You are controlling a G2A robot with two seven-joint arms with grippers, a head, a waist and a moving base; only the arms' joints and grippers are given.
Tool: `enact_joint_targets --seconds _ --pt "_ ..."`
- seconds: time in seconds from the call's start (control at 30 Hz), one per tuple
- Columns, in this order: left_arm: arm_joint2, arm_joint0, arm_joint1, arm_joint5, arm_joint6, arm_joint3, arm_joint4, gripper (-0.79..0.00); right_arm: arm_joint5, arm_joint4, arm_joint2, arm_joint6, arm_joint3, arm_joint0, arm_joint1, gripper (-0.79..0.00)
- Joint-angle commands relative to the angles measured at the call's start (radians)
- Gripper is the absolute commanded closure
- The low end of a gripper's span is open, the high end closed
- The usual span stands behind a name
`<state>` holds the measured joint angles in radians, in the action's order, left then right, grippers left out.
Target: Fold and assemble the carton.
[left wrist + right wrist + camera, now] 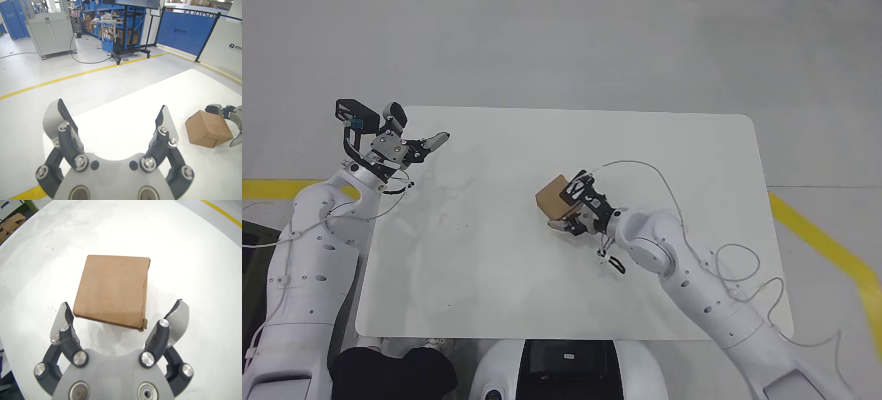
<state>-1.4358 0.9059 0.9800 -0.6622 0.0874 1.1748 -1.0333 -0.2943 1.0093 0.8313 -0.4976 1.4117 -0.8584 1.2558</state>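
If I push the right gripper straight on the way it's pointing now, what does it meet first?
The carton. It sits directly ahead of the right gripper, and its near edge seems to lie already between the open jaws. Any further advance would probably press into that near face, though the remaining gap is hard to judge.

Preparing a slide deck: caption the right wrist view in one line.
Open right gripper flanks the near end of the folded brown carton on the white table.

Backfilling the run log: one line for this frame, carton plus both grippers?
carton: folded into box, on table | right gripper: open, at carton's side | left gripper: open, empty, near table corner
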Motion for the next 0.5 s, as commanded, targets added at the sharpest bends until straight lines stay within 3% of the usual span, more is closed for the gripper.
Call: enact_joint_targets --seconds 0.0,0.23,0.33,0.47 --pt "0.0 0.0 0.0 0.0 0.0 0.0 0.0 -0.785 -0.001 -0.002 0.0 -0.001 -0.002 -0.001 0.002 -0.763" --pt "0.0 0.0 0.0 0.0 0.0 0.0 0.0 -0.785 -0.006 0.0 0.006 -0.004 -0.005 -0.004 0.007 -0.557" --pt "0.0 0.0 0.0 0.0 0.0 0.0 0.0 -0.785 -0.008 0.003 0.01 -0.001 -0.004 -0.006 0.008 -0.416" --pt "0.0 0.0 0.0 0.0 0.0 0.0 0.0 -0.785 -0.015 0.003 0.015 0.002 -0.001 -0.009 0.01 -0.366"
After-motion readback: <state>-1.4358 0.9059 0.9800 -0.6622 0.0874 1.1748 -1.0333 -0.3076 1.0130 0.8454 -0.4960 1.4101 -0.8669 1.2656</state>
